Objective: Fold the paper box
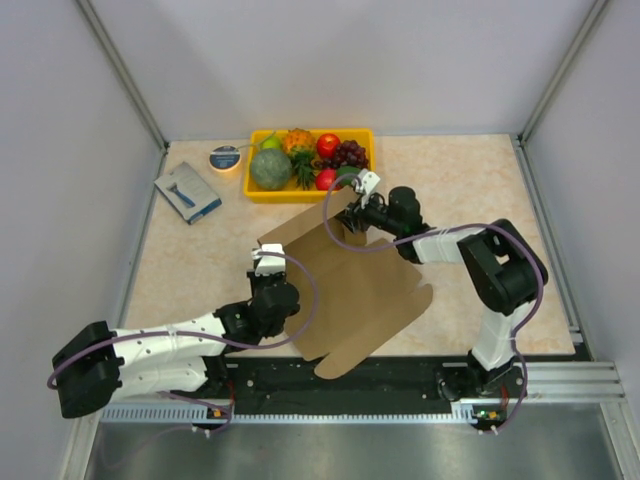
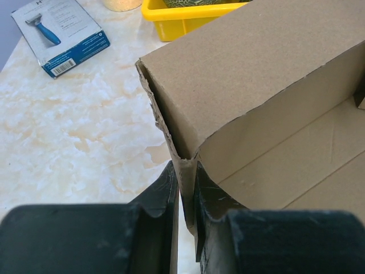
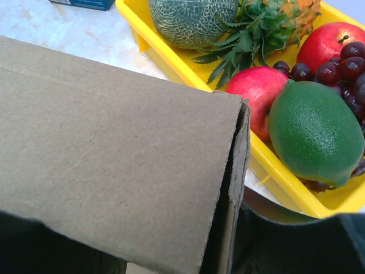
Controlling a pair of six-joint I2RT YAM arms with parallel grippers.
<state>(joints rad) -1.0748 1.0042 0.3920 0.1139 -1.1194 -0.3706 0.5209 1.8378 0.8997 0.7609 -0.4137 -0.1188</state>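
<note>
While only the first fold is in hand, the left gripper [image 2: 183,197] is shown narrowed onto a raised wall of the paper box [image 1: 355,290], with the ragged cardboard edge pinched between its fingers. The box is laid at the middle of the table [image 1: 470,190], just in front of the yellow fruit tray [image 1: 310,197]. Most of it is seen as a flat die-cut sheet, with one long panel along the far-left side stood up. The right gripper [image 1: 350,215] is set at the far corner beside the tray, its fingers either side of the panel; it is part open, not clamped. The remaining walls and flaps are judged not yet raised.
</note>
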